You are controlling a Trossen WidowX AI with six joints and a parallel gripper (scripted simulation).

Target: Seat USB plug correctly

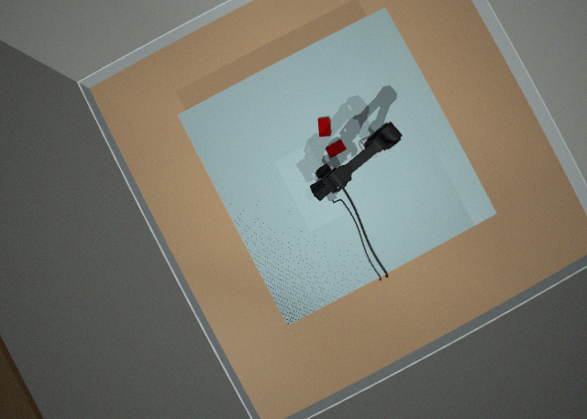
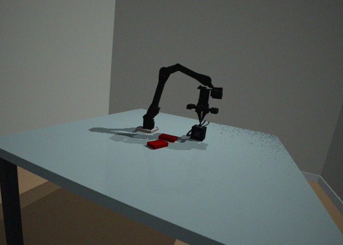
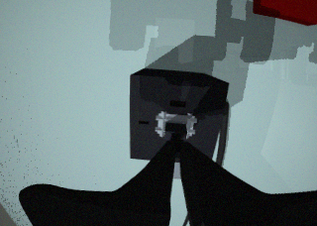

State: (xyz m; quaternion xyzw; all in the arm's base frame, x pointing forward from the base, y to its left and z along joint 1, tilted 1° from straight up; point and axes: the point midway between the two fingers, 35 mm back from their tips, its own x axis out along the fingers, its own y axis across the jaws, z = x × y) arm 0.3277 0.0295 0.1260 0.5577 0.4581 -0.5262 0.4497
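The black power cube (image 2: 198,133) (image 3: 144,144) stands upright on the table beneath my gripper. In the wrist view a bright metallic outline (image 3: 160,124) surrounds the socket area on its top. My gripper (image 2: 200,123) (image 3: 176,147) points down, shut on the dark USB plug (image 3: 176,135) at the near side of that outline. The fingers hide most of the plug, so its way round and depth cannot be told. In the top view the arm hides the cube and fingertips.
Two red blocks (image 1: 324,126) (image 1: 336,148) (image 2: 157,144) (image 2: 168,138) lie near the cube; one also shows in the wrist view (image 3: 289,3). Dark cables (image 1: 359,225) run from beside the cube to the edge of the pale blue table (image 1: 403,225). The arm's base (image 2: 148,123) stands behind the blocks.
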